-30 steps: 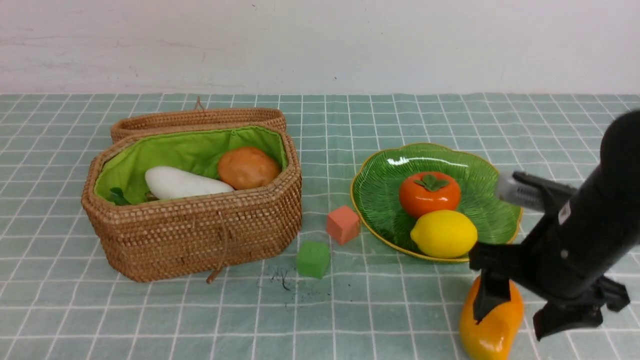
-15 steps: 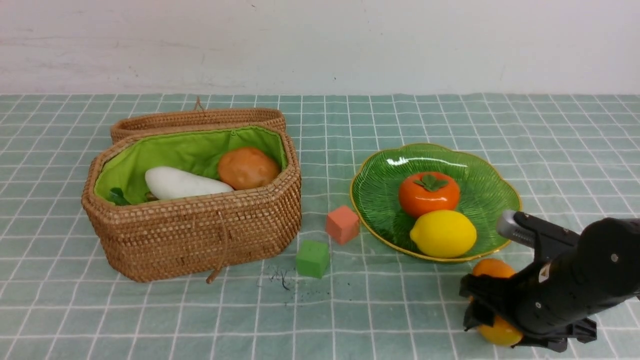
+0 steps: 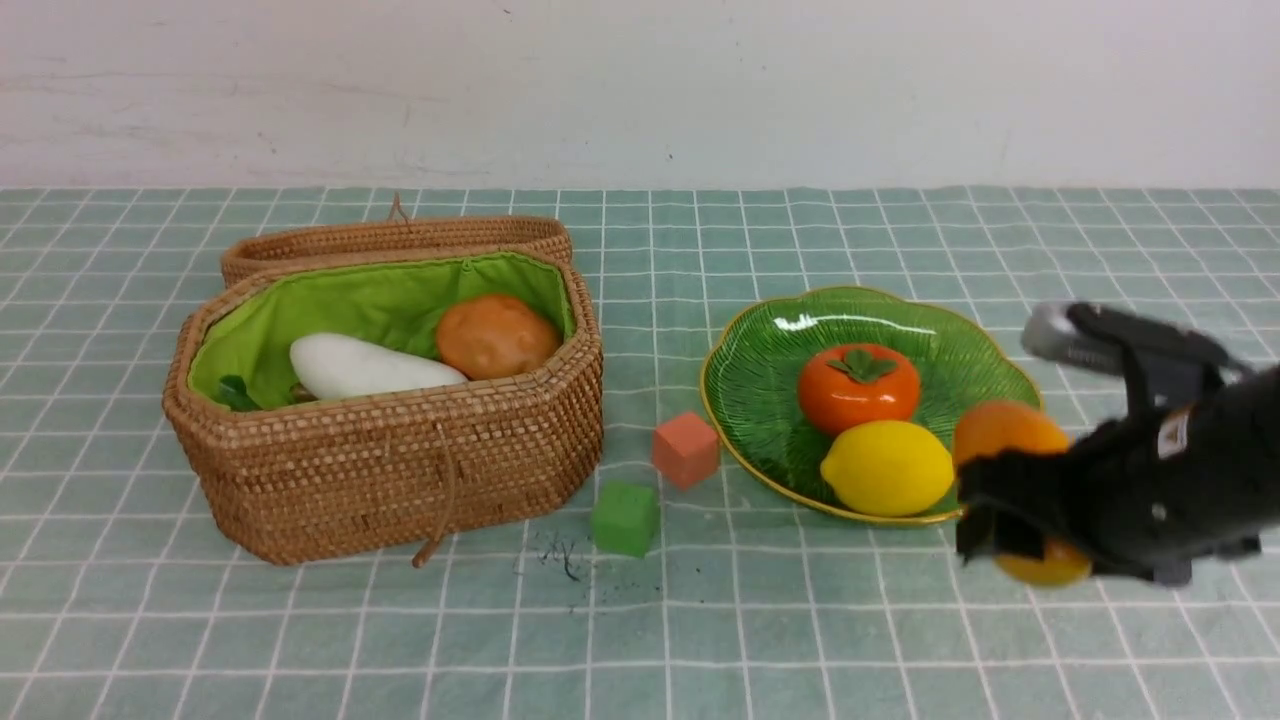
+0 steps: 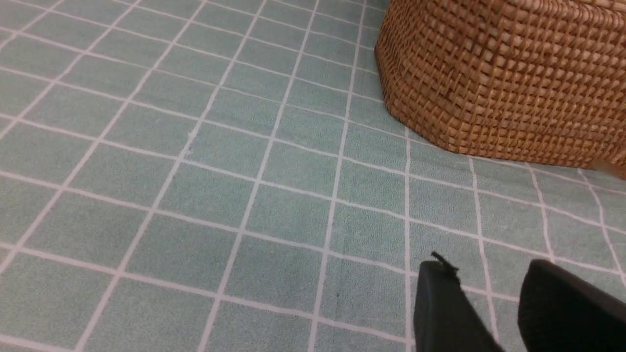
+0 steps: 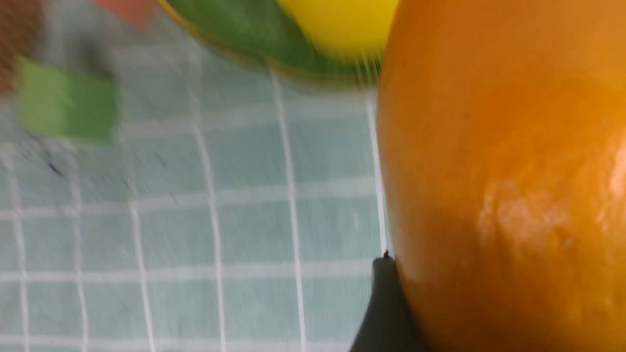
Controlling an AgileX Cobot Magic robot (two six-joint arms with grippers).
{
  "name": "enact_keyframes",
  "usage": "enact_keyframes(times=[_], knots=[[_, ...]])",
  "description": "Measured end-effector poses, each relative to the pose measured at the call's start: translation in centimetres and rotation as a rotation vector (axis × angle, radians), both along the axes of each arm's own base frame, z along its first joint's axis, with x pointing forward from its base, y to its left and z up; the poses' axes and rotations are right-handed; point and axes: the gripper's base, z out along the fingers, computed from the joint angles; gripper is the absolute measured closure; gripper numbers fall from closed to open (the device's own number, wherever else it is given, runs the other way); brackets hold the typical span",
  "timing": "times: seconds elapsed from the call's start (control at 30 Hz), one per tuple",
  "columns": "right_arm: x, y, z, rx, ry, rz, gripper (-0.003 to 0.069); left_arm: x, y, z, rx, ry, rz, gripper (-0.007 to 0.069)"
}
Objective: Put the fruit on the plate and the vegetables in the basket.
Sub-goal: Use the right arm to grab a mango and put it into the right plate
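Observation:
My right gripper (image 3: 1010, 500) is shut on the orange-yellow mango (image 3: 1000, 430) and holds it above the cloth at the near right rim of the green leaf plate (image 3: 760, 390). The mango fills the right wrist view (image 5: 503, 186), with one finger (image 5: 386, 303) pressed on its side. The persimmon (image 3: 858, 386) and the lemon (image 3: 886, 467) lie on the plate. The wicker basket (image 3: 390, 470) holds the white radish (image 3: 365, 367) and the potato (image 3: 496, 335). The eggplant and chili are hidden. My left gripper (image 4: 489, 274) is open and empty near the basket wall (image 4: 499, 78).
A salmon cube (image 3: 686, 449) and a green cube (image 3: 626, 518) sit on the checked cloth between basket and plate. The green cube also shows blurred in the right wrist view (image 5: 66, 102). The basket lid (image 3: 395, 238) lies open behind the basket.
My right gripper closed on the mango, lifted it off the cloth and carried it up and away from me toward the plate's right rim. The left arm has not moved.

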Motion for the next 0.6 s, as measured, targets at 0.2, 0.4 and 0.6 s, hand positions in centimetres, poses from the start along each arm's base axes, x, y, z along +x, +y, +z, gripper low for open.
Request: enact_keyframes(times=[0.2, 0.4, 0.6], knots=[[5.9, -0.7, 3.0, -0.129, -0.200, 0.015, 0.0174, 0.0, 0.0, 0.0, 0.000, 0.000, 0.000, 0.0387], [10.5, -1.5, -1.8, -0.145, -0.088, -0.063, 0.0174, 0.0, 0.0, 0.0, 0.000, 0.000, 0.000, 0.0387], [11.2, -1.6, -4.8, -0.157, 0.016, -0.081, 0.0121, 0.0, 0.0, 0.0, 0.000, 0.000, 0.000, 0.0387]])
